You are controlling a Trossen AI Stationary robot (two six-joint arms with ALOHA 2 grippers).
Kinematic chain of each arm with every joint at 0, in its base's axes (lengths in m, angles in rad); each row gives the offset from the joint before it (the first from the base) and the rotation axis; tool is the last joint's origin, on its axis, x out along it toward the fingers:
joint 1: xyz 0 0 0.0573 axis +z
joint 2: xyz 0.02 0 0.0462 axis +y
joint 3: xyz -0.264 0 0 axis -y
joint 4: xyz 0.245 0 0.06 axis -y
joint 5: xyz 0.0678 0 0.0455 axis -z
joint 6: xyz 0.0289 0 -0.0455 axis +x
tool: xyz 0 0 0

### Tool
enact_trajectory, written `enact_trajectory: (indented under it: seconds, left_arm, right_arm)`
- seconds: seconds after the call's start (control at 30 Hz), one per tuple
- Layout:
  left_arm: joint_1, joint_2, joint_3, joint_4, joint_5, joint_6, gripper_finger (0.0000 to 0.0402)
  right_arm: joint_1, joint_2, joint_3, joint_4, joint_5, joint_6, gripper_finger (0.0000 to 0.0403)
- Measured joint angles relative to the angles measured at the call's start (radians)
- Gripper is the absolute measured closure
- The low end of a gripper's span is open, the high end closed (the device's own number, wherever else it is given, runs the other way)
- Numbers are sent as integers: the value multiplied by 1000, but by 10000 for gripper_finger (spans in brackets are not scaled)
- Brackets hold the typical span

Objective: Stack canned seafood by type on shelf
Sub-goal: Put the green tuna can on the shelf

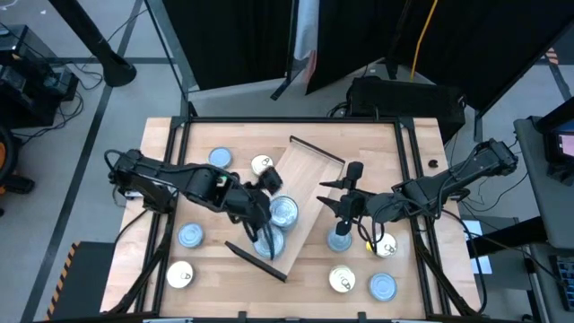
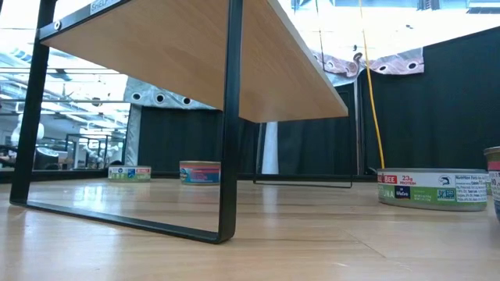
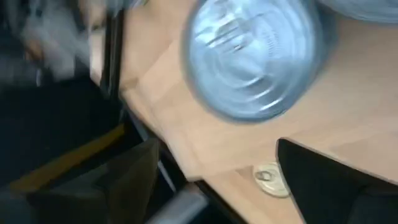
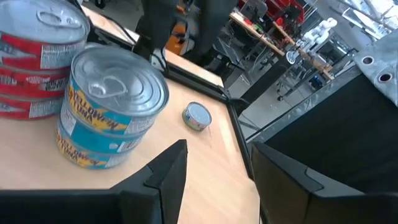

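The shelf [image 1: 309, 188] sits at an angle in the middle of the butcher-block tabletop [image 1: 386, 152], one dark rail [image 1: 317, 150] toward the far side and the other [image 1: 255, 261] near the front edge. Two blue-topped tins [image 1: 283, 212] sit on its near end, right by the left gripper [image 1: 262, 208]; those fingers are spread.

The right gripper [image 1: 345, 211] hovers just off the shelf's right edge over a blue tin [image 1: 339, 240], fingers [image 4: 163, 176] spread apart with nothing between them. In its wrist view there's a teal can [image 4: 112, 106] reading "YELLOWFIN TUNA" next to a stack of red-labelled ones [image 4: 34, 53].

Loose tins are scattered about: blue tops at [image 1: 220, 158], [image 1: 189, 235] and [image 1: 383, 286], pale pull-tab tops at [image 1: 262, 164], [image 1: 180, 274], [image 1: 342, 280] and [image 1: 385, 245]. In the low view a green-banded can [image 2: 432, 189] shows "BEE", "TUNA" and "23g PROTEIN".

Black curtains [image 1: 430, 36] hang behind the table, with a yellow cable [image 1: 418, 40] dangling.
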Motion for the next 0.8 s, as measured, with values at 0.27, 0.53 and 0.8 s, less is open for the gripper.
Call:
enact_trajectory:
  seconds: [0.27, 0.53, 0.8]
  left_arm:
    - [-47, -98, 0, -73, -34, -799, 99]
    - [-186, -173, -50, -135, -171, -1206, 126]
    - [-385, -226, -175, -180, -444, -1562, 133]
  right_arm:
    - [17, -91, 0, -164, -27, 174, 234]
    - [60, -227, 0, -321, -242, 557, 234]
    - [148, -181, 0, -544, -241, 882, 234]
